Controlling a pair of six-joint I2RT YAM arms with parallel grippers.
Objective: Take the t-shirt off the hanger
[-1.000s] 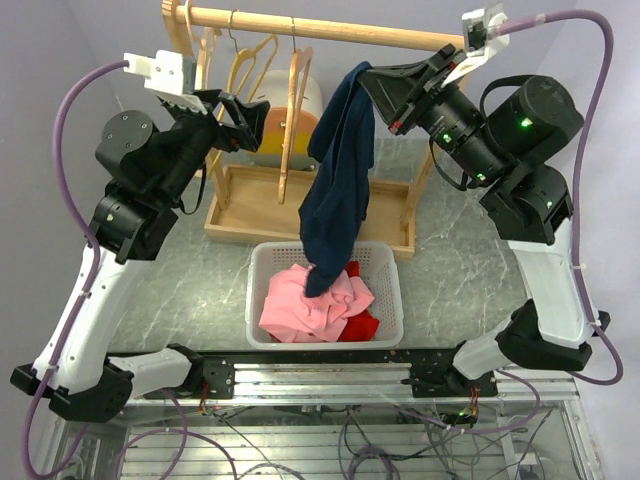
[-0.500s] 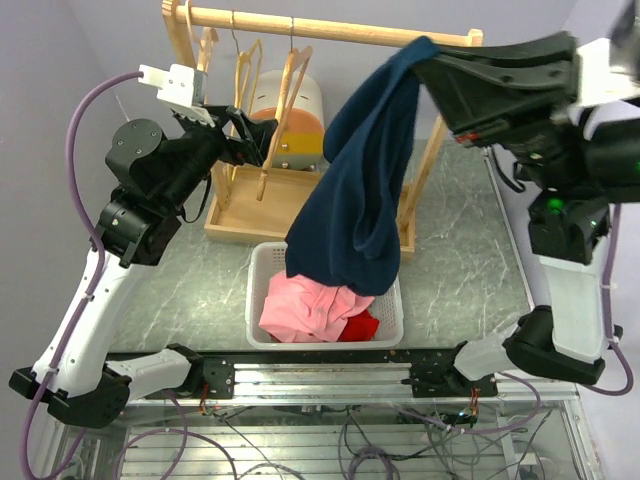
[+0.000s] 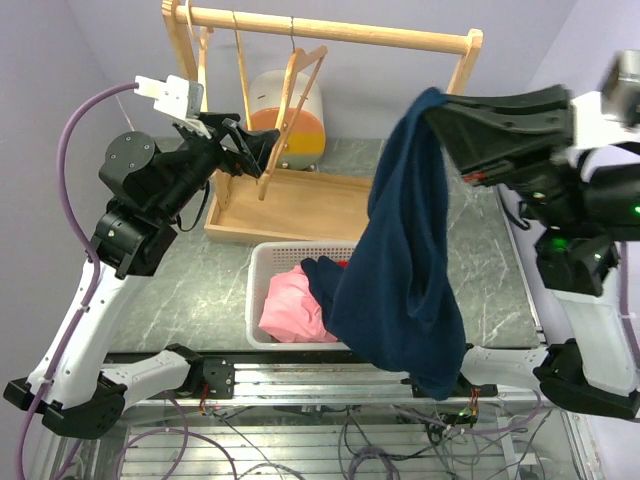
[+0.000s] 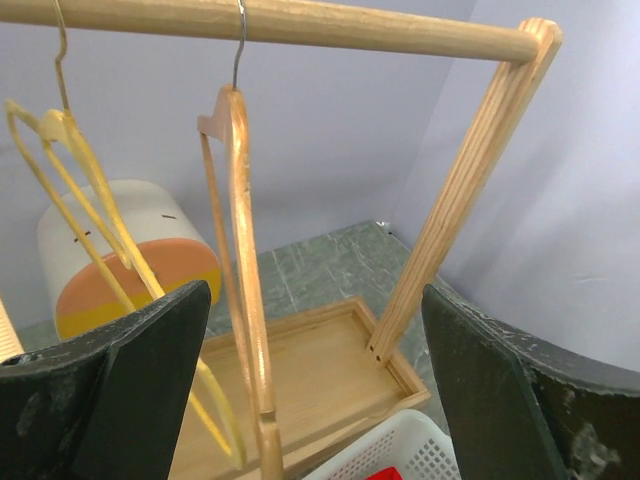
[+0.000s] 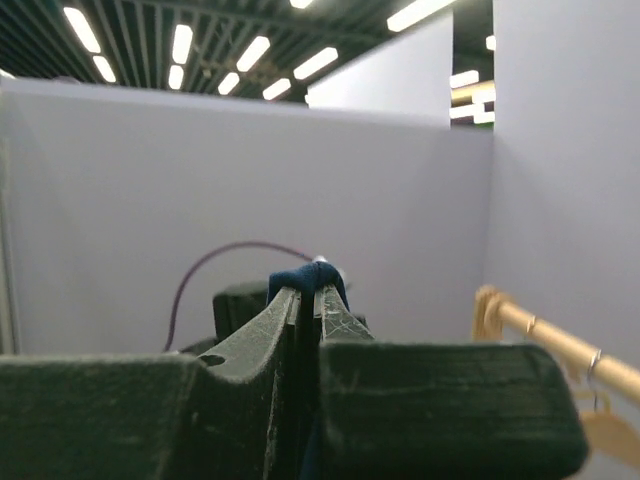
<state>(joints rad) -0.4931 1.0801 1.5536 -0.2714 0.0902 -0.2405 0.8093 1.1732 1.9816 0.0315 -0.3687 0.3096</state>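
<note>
The navy t-shirt is now hanging well clear of the wooden rack. A second ago it was dangling right beside the rail with its tail in the laundry basket, and now the right jaws are carrying it high over the right side of the counter, toward the near edge. Those jaws are staying clamped on a bunched fold at the shirt's top, pinched between the tips in the wrist view. The cloth is draping down across the basket's right side, its lowest point hanging past the counter's near edge. The wooden hanger is hanging bare on the rail, and the left jaws are standing wide apart just in front of it, gripping nothing. Judging from this, the shirt is already off the hanger. What is remaining is probably setting it down — likely in the basket beside the pink garment.
</note>
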